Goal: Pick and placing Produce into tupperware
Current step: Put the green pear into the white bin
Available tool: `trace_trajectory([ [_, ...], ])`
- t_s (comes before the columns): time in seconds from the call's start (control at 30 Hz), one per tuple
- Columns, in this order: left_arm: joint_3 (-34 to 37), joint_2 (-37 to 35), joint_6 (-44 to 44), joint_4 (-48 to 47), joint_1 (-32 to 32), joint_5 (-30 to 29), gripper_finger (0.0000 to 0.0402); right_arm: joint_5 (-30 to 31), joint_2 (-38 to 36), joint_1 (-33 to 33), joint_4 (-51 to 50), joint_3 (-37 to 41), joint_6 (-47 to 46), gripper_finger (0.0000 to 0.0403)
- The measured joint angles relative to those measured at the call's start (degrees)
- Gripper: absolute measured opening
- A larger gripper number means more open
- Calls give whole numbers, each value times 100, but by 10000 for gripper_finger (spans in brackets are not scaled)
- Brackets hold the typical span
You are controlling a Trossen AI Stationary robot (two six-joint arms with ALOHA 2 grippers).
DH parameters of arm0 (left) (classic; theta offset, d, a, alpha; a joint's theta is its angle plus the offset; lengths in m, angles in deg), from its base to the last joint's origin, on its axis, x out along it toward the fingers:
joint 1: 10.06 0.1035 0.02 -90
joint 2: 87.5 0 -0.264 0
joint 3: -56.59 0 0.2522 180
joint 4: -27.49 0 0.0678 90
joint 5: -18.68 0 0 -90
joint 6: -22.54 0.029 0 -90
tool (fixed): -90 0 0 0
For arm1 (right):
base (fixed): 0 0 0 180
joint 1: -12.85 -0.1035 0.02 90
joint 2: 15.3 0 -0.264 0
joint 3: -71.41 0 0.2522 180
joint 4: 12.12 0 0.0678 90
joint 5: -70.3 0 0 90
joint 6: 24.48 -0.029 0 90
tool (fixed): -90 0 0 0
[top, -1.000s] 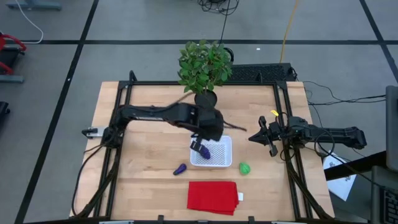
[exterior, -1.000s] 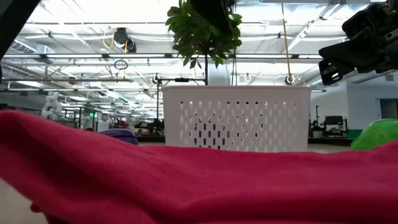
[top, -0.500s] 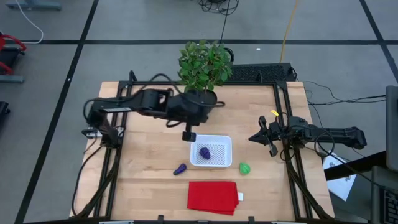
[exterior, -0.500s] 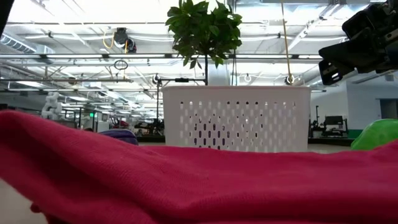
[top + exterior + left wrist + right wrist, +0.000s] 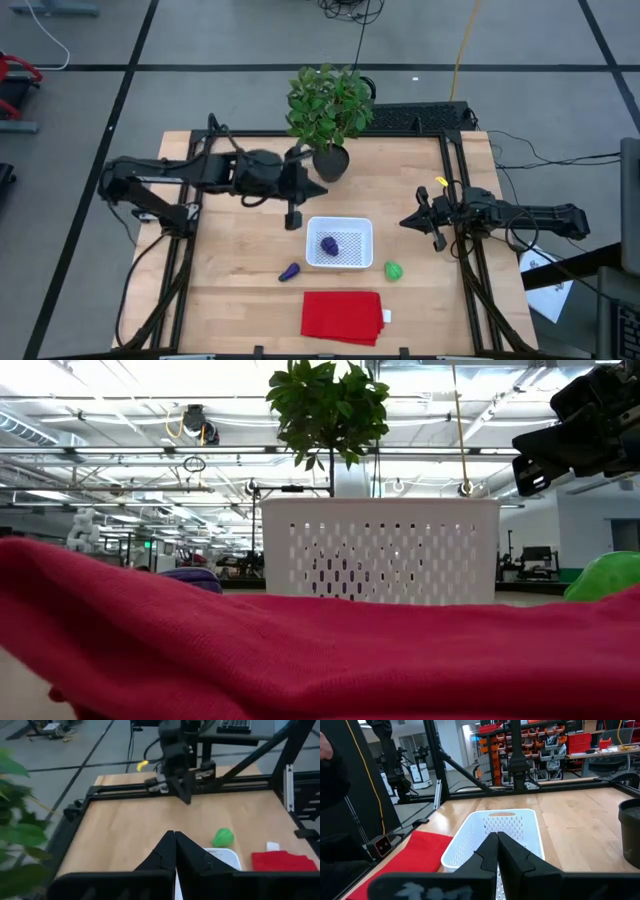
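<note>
The white tupperware basket (image 5: 340, 243) stands on the table toward its near edge, with the roundish purple piece (image 5: 329, 245) lying inside it. The elongated purple piece (image 5: 290, 271) lies on the table off the basket's near-left corner. The green round piece (image 5: 393, 270) lies off its near-right corner and also shows in the left wrist view (image 5: 223, 837). My left gripper (image 5: 294, 219) is shut and empty, behind the basket's far-left corner. My right gripper (image 5: 420, 222) is shut and waits to the right of the basket (image 5: 495, 835).
A flat red cloth (image 5: 342, 315) lies near the table's near edge, in front of the basket, and fills the bottom of the low view (image 5: 300, 650). A potted leafy plant (image 5: 328, 105) stands at the far edge, behind the basket. Black frame rails (image 5: 452, 190) run along the table's sides.
My left gripper has let go of the roundish purple piece over the basket, and the piece now lies on the basket's bottom. The gripper has then drawn back from above the basket toward the table's far left, the arm folding in toward its base.
</note>
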Motion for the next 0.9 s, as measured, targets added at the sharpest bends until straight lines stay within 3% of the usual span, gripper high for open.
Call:
trace_trajectory([
  [0.1,485,-252,56,434,-119,-20,0,0,6,2,-9,0,0,0],
  [0.33,1299,-1315,1,576,-154,-1222,0,0,6,1,-7,0,0,0],
  [0.4,1629,-1701,-55,876,-78,-1319,0,1,6,1,-7,-1,0,0],
  [0.5,2287,-2291,-98,1194,70,-871,0,1,13,2,-12,1,2,0],
  [0.63,3535,-2913,-73,2601,133,246,0,0,22,1,7,-1,0,0],
  [0.73,4266,-3269,-142,3203,149,419,0,-1,22,2,38,1,0,0],
  [0.9,4909,-3648,-96,3152,103,630,0,1,26,2,32,-1,-69,0],
])
